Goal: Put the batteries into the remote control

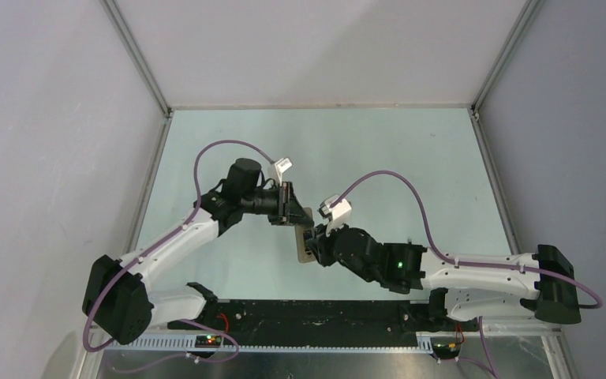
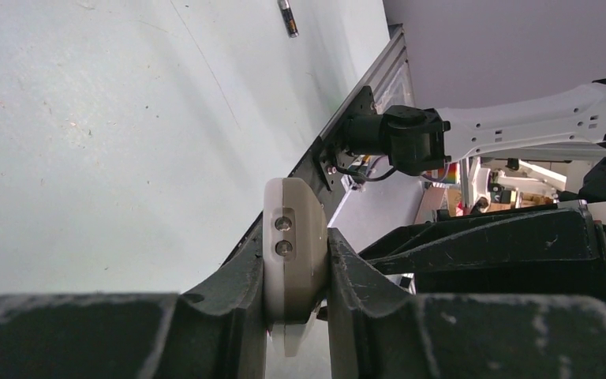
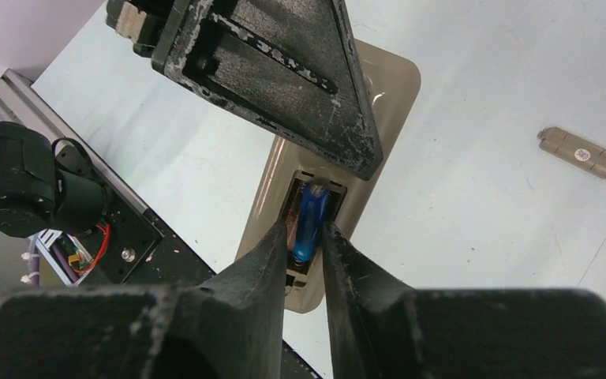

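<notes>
The remote control is held above the table with its tan back and open battery slot facing the right wrist camera. My left gripper is shut on it edge-on; the remote fills the gap between the fingers. My right gripper is shut on the bright blue battery, which lies lengthwise in the slot. In the top view the left gripper and right gripper meet at the remote. The dark battery lies loose on the table.
A small tan flat piece, which looks like the battery cover, lies on the table to the right of the remote. The black base rail runs along the near edge. Grey walls enclose the pale green table.
</notes>
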Controlling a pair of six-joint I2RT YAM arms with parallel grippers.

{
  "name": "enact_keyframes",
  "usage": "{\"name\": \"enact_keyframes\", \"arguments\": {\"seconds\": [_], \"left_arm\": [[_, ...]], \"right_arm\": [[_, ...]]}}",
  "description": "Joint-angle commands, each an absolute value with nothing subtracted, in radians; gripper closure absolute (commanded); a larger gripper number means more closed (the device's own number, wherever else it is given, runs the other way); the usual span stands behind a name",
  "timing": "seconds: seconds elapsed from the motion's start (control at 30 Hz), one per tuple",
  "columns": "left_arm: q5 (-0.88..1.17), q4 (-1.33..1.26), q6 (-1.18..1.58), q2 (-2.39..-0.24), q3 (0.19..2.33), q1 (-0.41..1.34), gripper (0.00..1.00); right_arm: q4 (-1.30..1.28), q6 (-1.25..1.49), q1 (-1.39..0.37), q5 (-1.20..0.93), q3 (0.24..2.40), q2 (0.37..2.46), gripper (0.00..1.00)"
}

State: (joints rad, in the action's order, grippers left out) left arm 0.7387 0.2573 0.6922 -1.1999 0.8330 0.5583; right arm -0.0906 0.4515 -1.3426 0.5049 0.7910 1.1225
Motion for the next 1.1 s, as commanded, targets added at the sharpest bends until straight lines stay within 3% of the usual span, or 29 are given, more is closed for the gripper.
{"name": "enact_keyframes", "arguments": {"seconds": [0.0,0.23,0.4,0.57,0.77,1.07], "left_arm": [[0.783,0.25,0.711,-1.188,0.871,0.549,1.0],[0.775,0.277,0.66,-1.212,0.861,0.549,1.0],[0.766,0.287,0.642,-1.237,0.865,0.549,1.0],[0.768,0.291,0.631,-1.255,0.879,0.549,1.0],[0.765,0.291,0.63,-1.251,0.893,0.549,1.0],[0.702,0.291,0.685,-1.236,0.955,0.548,1.0]], "right_arm": [[-0.107,0.464,-1.341,0.522,0.782,1.129,0.69],[-0.117,0.522,-1.26,0.43,0.795,1.111,0.57],[-0.119,0.532,-1.243,0.386,0.796,1.073,0.39],[-0.134,0.581,-1.202,0.327,0.796,1.02,0.32],[-0.259,0.807,-1.112,0.315,0.796,0.957,0.11],[-0.376,1.199,-1.029,0.241,0.792,0.955,0.01]]}}
